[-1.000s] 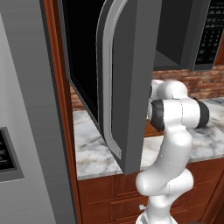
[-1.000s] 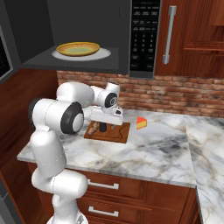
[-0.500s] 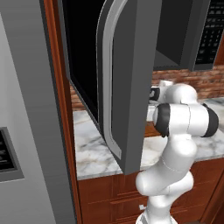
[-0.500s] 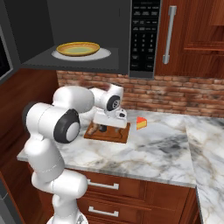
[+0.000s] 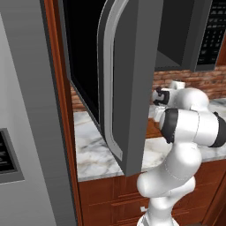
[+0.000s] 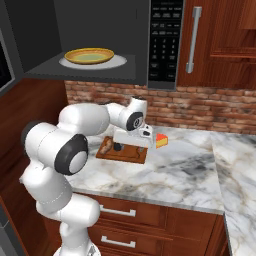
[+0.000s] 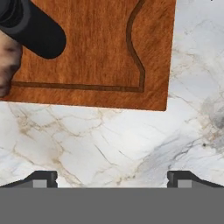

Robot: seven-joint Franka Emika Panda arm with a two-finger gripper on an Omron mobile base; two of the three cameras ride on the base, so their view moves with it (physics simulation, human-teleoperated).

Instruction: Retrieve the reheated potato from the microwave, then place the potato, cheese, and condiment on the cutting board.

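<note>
In the right base view the cutting board (image 6: 131, 154) lies flat on the marble tabletop (image 6: 190, 172) at the middle of the frame, its long axis running left to right, roughly along the brick wall behind it. On its left part sits the brownish potato (image 6: 106, 146), and just right of that stands the small black condiment bottle (image 6: 118, 146), upright. The cheese (image 6: 161, 141) rests on the tabletop just off the board's right end, its thin edge pointing right, away from the board. The gripper (image 6: 136, 143) hovers over the board's right half, between the bottle and the cheese, its fingers spread wide and holding nothing.

In the hand view the board (image 7: 100, 52) fills the upper part of the frame, the bottle (image 7: 30, 28) at upper left and the potato (image 7: 8, 61) at the left edge.

At the upper left the microwave (image 6: 100, 45) stands open, a yellow plate (image 6: 89, 55) inside. In the left base view its swung-out door (image 5: 128, 84) blocks much of the tabletop.
</note>
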